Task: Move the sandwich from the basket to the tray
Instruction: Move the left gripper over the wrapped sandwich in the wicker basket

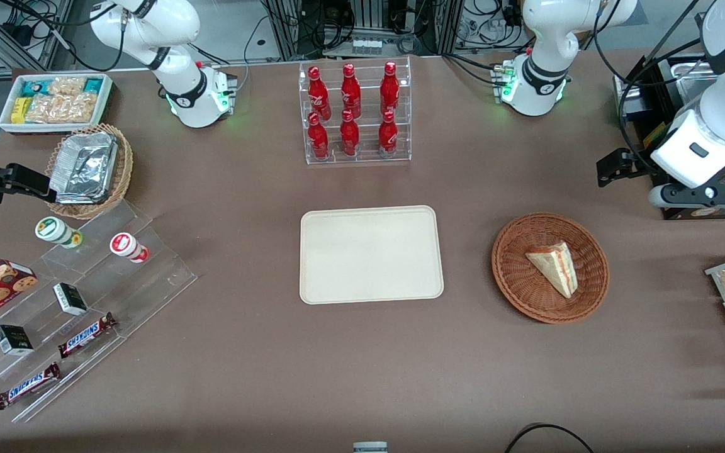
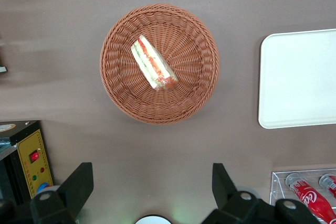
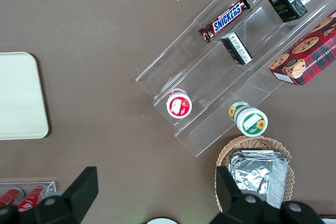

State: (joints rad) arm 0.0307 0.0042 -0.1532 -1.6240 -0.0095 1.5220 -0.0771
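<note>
**Pre-grasp status: sandwich in basket, end effector unloaded**

My end effector (image 2: 152, 192) hangs high above the brown desk (image 1: 362, 365), at the working arm's end, farther from the front camera than the basket. Its two fingers stand wide apart and hold nothing.

The small triangular wedge sandwich of pale bread with red, orange and green filling (image 1: 554, 267) lies in the round, shallow, reddish-brown woven wicker basket (image 1: 513, 277), near the middle of it and clear of the rim. The layered cut edge shows plainly in the wrist view (image 2: 154, 63). The flat cream-coloured rectangular tray with rounded corners (image 1: 371, 255) sits beside the basket, toward the parked arm's end, apart from it and bare.

Handling judgement: the sandwich is likely light and soft. The bread should compress readily, and the filling layers may slide or squeeze out under excess force.

Recommended hold: I close across the two broad bread faces, at the thick middle of the wedge, not at the thin tip. Moderate closing force is advised. The shallow basket wall should leave enough room for a vertical descent.
</note>
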